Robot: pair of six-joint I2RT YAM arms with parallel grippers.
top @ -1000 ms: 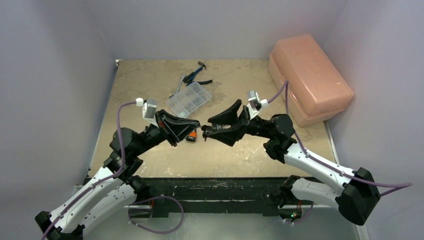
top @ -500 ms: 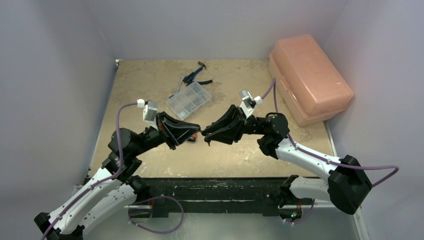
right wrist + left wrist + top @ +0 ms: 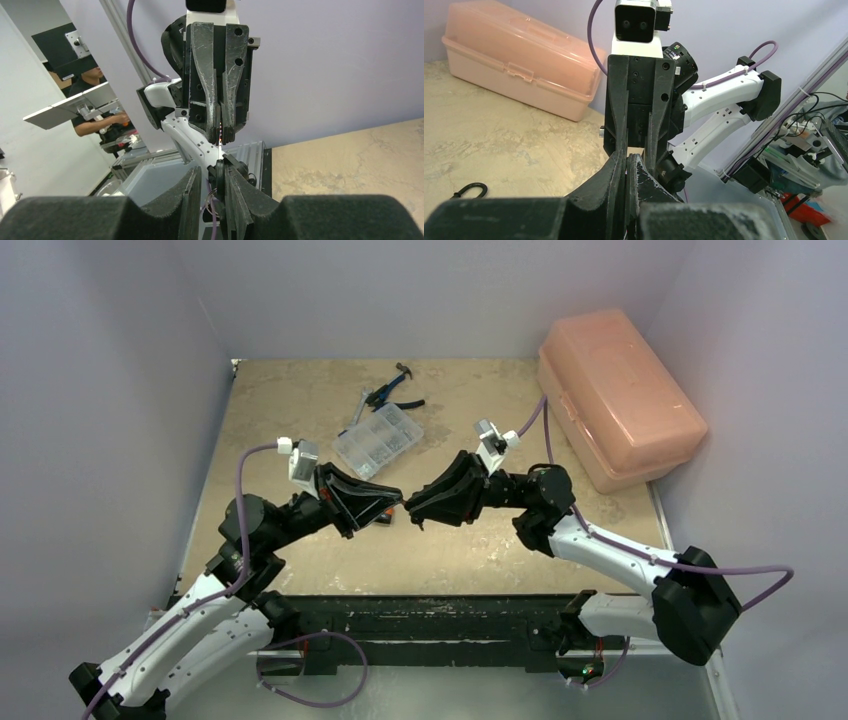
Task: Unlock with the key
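Note:
My left gripper (image 3: 392, 505) is held above the table's middle, shut on the silver blade of a black-headed key. Only a little of the blade (image 3: 220, 131) shows at its fingertips in the right wrist view; in the left wrist view the closed fingers (image 3: 616, 165) hide it. My right gripper (image 3: 409, 511) faces it tip to tip. The black-headed key (image 3: 218, 172), with a wire ring hanging below, sits between the right gripper's (image 3: 212, 172) fingers against the right one. A gap shows beside the left finger (image 3: 192, 182). The silver blade runs into the left gripper's fingers.
A pink plastic toolbox (image 3: 620, 390) stands at the back right, also in the left wrist view (image 3: 514, 60). A clear parts organiser (image 3: 378, 438) and blue-handled pliers (image 3: 390, 390) lie behind the grippers. A black loop (image 3: 469, 190) lies on the table.
My right gripper has moved only slightly, still at the left gripper's tips, and rolled its wrist. The left gripper has stayed almost still, holding the key's blade.

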